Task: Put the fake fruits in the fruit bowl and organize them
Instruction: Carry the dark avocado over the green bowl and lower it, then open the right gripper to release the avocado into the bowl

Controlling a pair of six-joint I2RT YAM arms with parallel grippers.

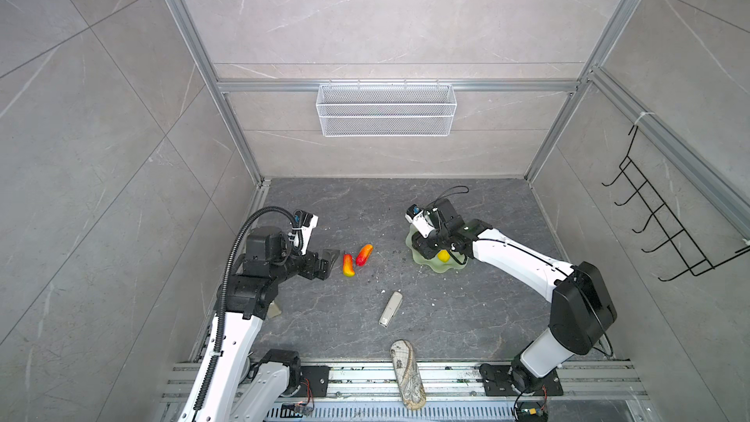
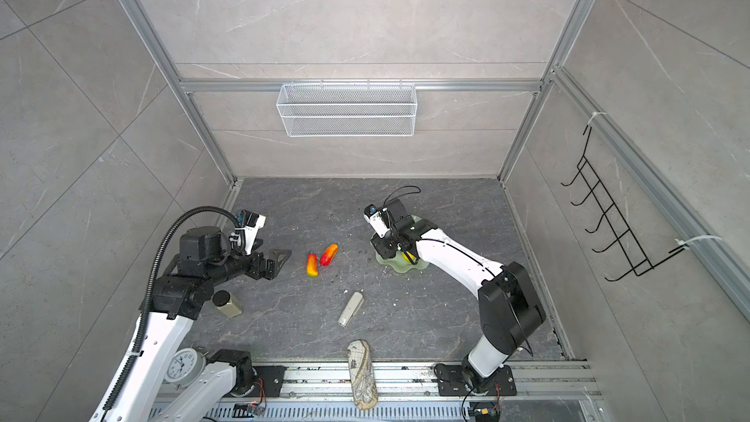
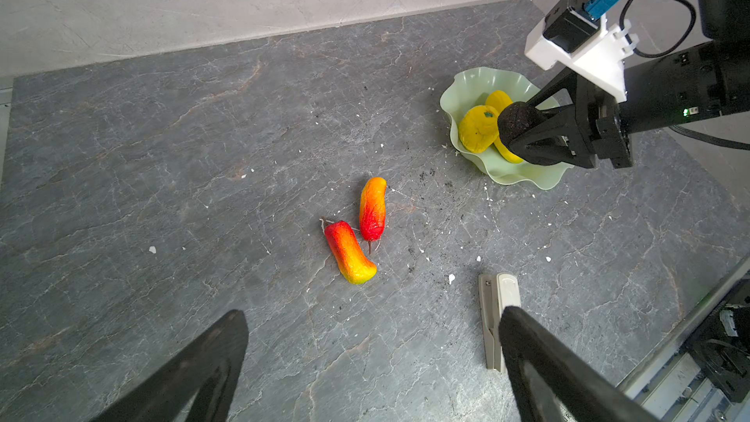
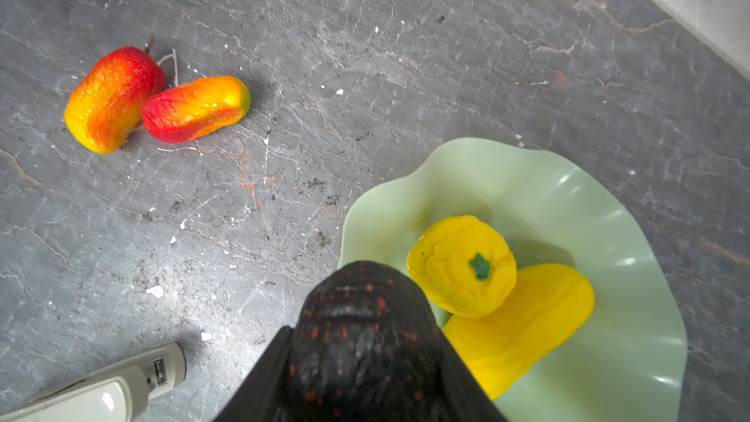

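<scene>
Silver-white device (image 1: 391,309) lying flat; map-patterned case (image 1: 408,373) nearer front; mesh basket (image 1: 385,109) hanging behind.

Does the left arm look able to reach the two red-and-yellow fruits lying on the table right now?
Probably yes: the left gripper is open and faces the red-and-yellow fruits, with only bare table between. The right gripper holds the blackish fruit at the fruit bowl.

Right tool (image 1: 420,250) over fruit bowl (image 1: 451,268), yellow fruit (image 1: 442,255) apparently inside; red-yellow fruits (image 1: 348,265) outside.

Grey tabletop (image 1: 446,318): fruit bowl (image 1: 440,269), two fruits (image 1: 348,265), device (image 1: 391,309)
</scene>
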